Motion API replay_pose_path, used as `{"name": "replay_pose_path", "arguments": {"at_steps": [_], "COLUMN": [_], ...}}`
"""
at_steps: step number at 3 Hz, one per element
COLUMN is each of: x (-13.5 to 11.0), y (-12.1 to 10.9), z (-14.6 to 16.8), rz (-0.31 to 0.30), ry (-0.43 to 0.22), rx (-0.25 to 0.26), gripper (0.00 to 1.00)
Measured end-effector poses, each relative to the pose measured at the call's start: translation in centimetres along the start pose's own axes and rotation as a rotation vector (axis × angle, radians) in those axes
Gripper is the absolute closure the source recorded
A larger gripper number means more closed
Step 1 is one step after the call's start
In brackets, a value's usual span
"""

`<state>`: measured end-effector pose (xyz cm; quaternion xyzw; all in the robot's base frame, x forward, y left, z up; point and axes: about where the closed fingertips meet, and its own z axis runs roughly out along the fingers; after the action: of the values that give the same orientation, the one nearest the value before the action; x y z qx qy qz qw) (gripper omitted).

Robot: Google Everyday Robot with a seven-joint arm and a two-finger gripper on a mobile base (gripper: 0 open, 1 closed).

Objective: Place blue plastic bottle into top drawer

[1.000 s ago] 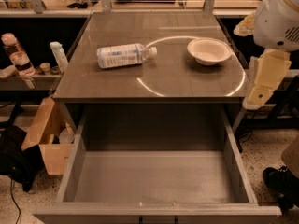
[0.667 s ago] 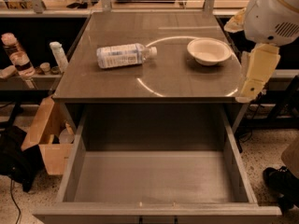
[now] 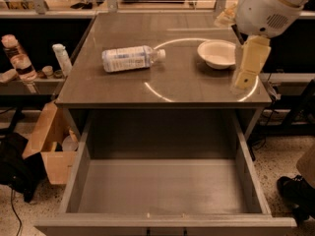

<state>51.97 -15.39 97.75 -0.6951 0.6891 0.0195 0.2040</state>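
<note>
The blue plastic bottle point(image 3: 130, 58) lies on its side on the grey table point(image 3: 172, 90), left of centre, with its white cap pointing right. The top drawer point(image 3: 81, 168) is pulled out below the table's front edge and holds nothing. My gripper point(image 3: 245, 80) hangs from the white arm point(image 3: 268, 6) over the table's right front corner. It is just right of a white bowl point(image 3: 218, 53) and well to the right of the bottle. It holds nothing that I can see.
A pink-capped bottle point(image 3: 12, 50) and a slim white bottle point(image 3: 61, 58) stand on a shelf to the left. A cardboard box point(image 3: 51, 149) sits on the floor left of the drawer. A dark shoe point(image 3: 295, 193) is at the lower right.
The arm and gripper have moved left and a little up, from beside the table's right edge to over its right front corner. The bottle, the bowl and the drawer have not moved.
</note>
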Motion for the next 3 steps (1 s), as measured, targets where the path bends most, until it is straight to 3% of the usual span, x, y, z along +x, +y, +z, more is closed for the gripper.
{"name": "replay_pose_path", "arguments": {"at_steps": [3], "x": [-4.0], "y": [-6.0], "z": [3.5], "rz": [-0.087], "ry": [-0.057], "rx": [0.002], "gripper": [0.0]}}
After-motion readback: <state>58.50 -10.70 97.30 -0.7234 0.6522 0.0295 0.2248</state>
